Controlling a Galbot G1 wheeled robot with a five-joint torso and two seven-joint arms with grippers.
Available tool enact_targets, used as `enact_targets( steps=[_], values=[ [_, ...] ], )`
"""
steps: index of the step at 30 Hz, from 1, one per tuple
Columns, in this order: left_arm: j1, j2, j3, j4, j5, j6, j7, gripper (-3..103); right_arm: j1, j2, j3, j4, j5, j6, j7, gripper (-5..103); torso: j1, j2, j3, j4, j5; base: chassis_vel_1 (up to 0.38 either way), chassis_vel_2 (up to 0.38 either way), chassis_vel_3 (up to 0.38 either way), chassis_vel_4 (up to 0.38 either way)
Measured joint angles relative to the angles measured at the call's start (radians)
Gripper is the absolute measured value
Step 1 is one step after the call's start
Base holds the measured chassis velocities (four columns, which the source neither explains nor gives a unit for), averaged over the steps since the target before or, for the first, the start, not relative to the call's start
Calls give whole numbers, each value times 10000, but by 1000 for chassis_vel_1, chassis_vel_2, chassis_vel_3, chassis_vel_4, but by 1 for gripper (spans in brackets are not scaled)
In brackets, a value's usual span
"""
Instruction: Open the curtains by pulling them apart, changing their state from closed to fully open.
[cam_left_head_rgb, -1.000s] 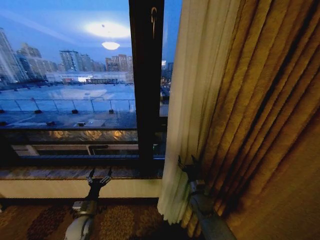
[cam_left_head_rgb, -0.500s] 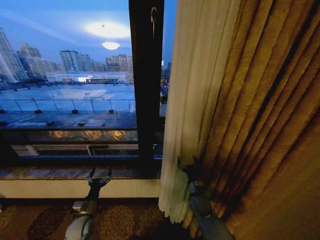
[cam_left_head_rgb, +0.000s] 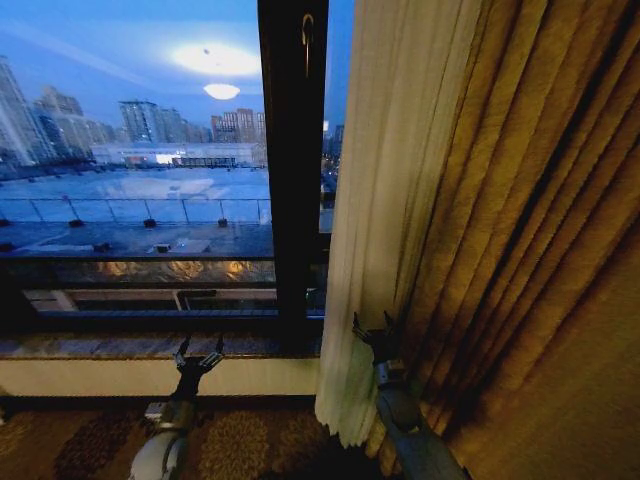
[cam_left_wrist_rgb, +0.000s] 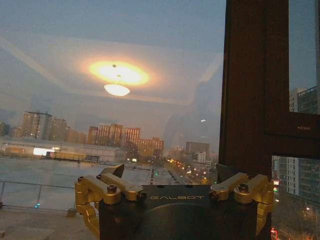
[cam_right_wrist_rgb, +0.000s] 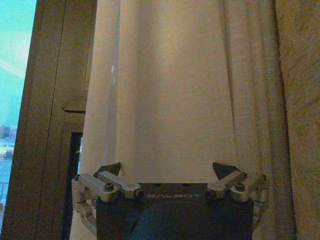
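Here, head view: sheer curtain (cam_left_head_rgb: 375, 200) hangs bunched right of dark window frame (cam_left_head_rgb: 292, 170), beside gold drape (cam_left_head_rgb: 530, 250); right gripper (cam_left_head_rgb: 372, 333) sits against its lower folds, fingers apart; left gripper (cam_left_head_rgb: 199, 351) idles low by the sill (cam_left_head_rgb: 120, 345), fingers apart. Left wrist view: left gripper (cam_left_wrist_rgb: 172, 175) spread, facing glass w/ frame (cam_left_wrist_rgb: 255, 85) alongside. Right wrist view: right gripper (cam_right_wrist_rgb: 167, 170) spread, curtain (cam_right_wrist_rgb: 165, 90) pleats just ahead, not clamped.
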Motion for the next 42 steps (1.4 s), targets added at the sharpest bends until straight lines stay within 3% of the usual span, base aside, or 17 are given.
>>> enact_targets(
  steps=[14,23,42],
  values=[
    [0,0,0,0,0,0,0,100,4,-3,1,7,4,-8,0,100,1,0,0,-1,0,36,11,-33,-8],
    [0,-1,0,0,0,0,0,100,4,-3,2,7,4,-8,-2,100,-1,0,0,0,-1,236,99,-259,-114],
    [0,0,-1,0,0,0,0,100,7,-2,1,4,5,-8,-8,100,3,-2,2,0,0,332,318,-336,-316]
  ],
)
